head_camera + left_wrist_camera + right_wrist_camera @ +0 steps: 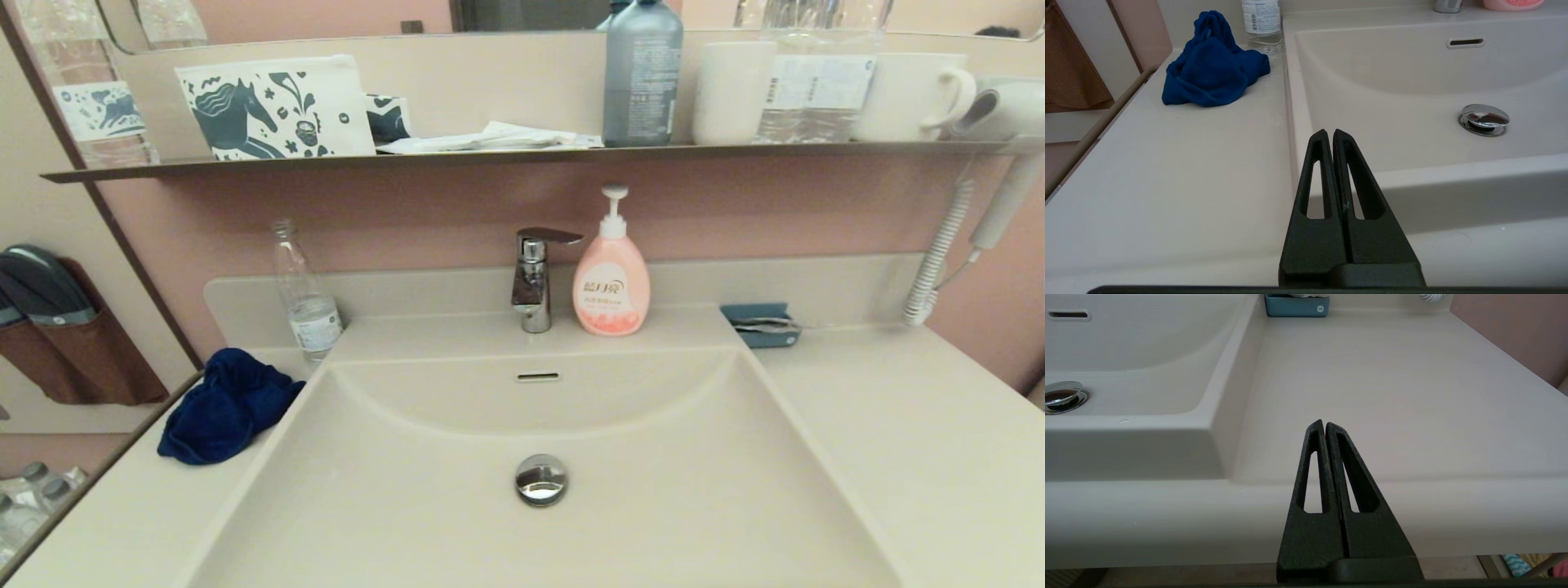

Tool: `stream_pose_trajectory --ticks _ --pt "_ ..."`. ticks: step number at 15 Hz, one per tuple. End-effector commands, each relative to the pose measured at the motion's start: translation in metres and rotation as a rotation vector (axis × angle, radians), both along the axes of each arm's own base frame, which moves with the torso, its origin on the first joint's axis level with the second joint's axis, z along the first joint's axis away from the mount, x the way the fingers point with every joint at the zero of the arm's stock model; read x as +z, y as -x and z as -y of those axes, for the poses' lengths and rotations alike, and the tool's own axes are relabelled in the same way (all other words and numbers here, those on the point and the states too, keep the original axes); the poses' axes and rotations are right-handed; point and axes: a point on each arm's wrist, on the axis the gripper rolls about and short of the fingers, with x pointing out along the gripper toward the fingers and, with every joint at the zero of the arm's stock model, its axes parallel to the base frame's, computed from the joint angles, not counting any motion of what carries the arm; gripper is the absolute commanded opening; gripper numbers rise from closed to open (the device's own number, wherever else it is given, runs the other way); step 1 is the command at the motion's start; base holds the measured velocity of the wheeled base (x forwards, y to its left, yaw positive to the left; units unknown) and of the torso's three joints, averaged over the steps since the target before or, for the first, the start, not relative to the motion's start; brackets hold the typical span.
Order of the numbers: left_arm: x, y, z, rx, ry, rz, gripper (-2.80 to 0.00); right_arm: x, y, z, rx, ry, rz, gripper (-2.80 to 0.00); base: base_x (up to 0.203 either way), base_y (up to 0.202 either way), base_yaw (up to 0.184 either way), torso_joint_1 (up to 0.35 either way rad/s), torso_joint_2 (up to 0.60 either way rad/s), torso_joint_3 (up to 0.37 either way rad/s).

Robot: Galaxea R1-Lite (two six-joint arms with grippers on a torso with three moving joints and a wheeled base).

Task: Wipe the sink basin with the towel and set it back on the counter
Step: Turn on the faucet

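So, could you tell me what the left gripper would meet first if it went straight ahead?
Probably the sink basin's left rim: the shut left gripper points at it, with the towel well aside; height above it is unclear.

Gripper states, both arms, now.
Left gripper: closed, holding nothing, near the counter's front edge.
Right gripper: closed, holding nothing.
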Motion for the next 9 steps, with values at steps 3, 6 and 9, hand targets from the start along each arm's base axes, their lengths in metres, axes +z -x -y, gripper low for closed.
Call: stream_pose_trajectory --ticks 3,6,9 --pt "0.0000 -0.0001 0.0000 0.000 0.000 -0.001 -2.80 0.0000 0.0000 0.0000 0.001 0.002 0.000 -2.80 0.000 0.000 0.000 0.000 0.00 0.000" --pt "0.0000 -0.0001 0.0000 0.000 0.000 -0.001 -2.80 0.0003 0.0001 0.0000 -0.001 0.000 0.000 -2.80 0.000 0.000 0.000 0.000 0.00 0.000" --pt "0.0000 -0.0001 0.0000 0.000 0.000 -0.001 -2.80 0.0018 0.0005 -0.0001 0.004 0.031 -0.003 -2.80 0.000 0.000 0.000 0.000 0.00 0.000"
